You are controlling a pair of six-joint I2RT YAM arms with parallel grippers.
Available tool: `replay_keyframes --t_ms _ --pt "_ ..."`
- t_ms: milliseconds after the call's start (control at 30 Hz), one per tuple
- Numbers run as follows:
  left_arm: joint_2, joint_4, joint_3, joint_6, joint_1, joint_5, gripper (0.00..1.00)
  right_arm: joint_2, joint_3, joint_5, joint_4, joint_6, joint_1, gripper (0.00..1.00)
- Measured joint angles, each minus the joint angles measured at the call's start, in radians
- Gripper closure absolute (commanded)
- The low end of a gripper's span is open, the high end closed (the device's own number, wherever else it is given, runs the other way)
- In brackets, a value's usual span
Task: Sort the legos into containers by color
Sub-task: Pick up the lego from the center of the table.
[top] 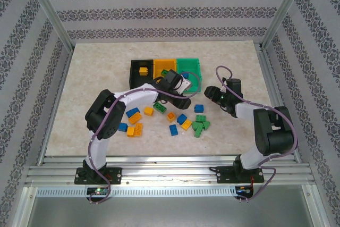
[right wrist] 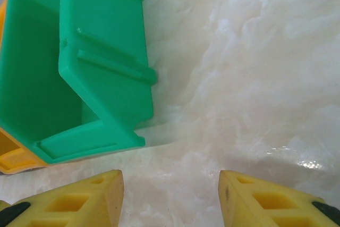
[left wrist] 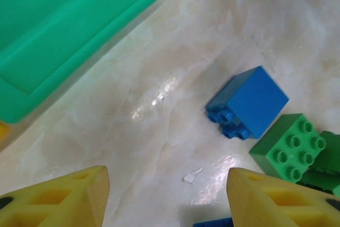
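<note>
The containers stand in a row at the back: black (top: 139,68), orange (top: 164,66) and green (top: 189,67). A yellow lego (top: 143,70) lies in the black one. Blue, green and yellow-orange legos lie scattered in front, such as a blue one (top: 200,108) and a green cluster (top: 199,127). My left gripper (top: 186,86) hovers just in front of the green bin (left wrist: 64,25), open over bare table (left wrist: 167,195); a blue brick (left wrist: 247,102) and a green brick (left wrist: 289,146) lie ahead to its right. My right gripper (top: 210,93) is open and empty (right wrist: 170,195) beside the green bin's corner (right wrist: 79,62).
The marble-patterned tabletop (top: 95,94) is fenced by aluminium frame posts and patterned walls. The orange bin's edge (right wrist: 10,158) shows left of the green one. More legos lie at the left, including a blue one (top: 122,127) and an orange one (top: 135,129).
</note>
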Motion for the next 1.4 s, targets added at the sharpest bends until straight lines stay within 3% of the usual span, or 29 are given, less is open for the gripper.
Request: replay_keyframes --t_ms 233,433,800,1133,1267,1400 --pt "0.019 -0.002 0.068 0.029 -0.078 -0.003 0.31 0.000 0.005 0.000 0.000 0.000 0.000 0.49" --pt "0.084 -0.002 0.120 0.043 -0.117 0.005 0.31 0.014 0.011 -0.011 0.001 0.011 -0.001 0.48" --pt "0.173 -0.026 0.226 0.097 -0.130 -0.013 0.30 0.043 0.011 -0.071 0.054 0.076 -0.078 0.48" --pt "0.248 -0.103 0.289 0.177 -0.130 -0.046 0.31 0.074 0.010 -0.114 0.091 0.117 -0.090 0.48" --pt "0.256 -0.112 0.290 0.184 -0.130 -0.056 0.37 0.081 0.010 -0.119 0.102 0.127 -0.092 0.48" --pt "0.256 -0.115 0.290 0.190 -0.130 -0.065 0.50 0.099 0.010 -0.133 0.117 0.138 -0.092 0.48"
